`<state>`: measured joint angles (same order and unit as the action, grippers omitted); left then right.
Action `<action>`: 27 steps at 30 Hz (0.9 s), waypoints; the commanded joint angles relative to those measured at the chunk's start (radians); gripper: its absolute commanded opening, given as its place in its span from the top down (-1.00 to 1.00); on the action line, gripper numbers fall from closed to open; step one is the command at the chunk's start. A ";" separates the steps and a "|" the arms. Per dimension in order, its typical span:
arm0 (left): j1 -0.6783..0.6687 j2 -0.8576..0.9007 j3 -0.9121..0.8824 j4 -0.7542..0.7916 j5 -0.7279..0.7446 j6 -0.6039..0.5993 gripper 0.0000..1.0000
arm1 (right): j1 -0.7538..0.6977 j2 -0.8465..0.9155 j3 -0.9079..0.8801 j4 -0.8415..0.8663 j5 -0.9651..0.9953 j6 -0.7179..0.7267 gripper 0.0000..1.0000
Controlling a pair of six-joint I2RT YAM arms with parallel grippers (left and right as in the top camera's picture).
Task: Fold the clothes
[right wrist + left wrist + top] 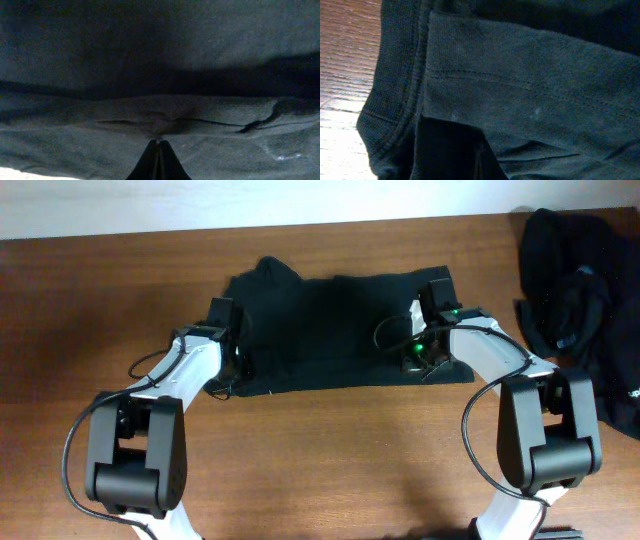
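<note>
We judge the shirt soft, light and floppy, best taken at its hem, where left claw and right claw sit pinched shut on it.

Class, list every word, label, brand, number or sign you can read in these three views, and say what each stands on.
No text can be read in any view.
black garment spread on the table: no print visible.
pile of black clothes: a tiny white mark, too small to read.
Right wrist view: a pale smudge on the fabric, blurred, illegible.
</note>
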<state>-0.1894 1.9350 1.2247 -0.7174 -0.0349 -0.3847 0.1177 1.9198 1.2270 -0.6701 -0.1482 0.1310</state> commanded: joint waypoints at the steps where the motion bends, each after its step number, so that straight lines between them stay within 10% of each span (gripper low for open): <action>1: 0.003 -0.029 -0.010 0.002 -0.015 0.013 0.99 | 0.006 0.010 0.010 0.014 -0.006 -0.002 0.92; 27: 0.003 -0.029 -0.010 -0.002 -0.015 0.013 1.00 | 0.005 0.019 0.014 0.199 -0.008 0.013 0.92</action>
<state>-0.1894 1.9350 1.2243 -0.7177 -0.0353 -0.3847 0.1177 1.9320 1.2274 -0.4820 -0.1482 0.1356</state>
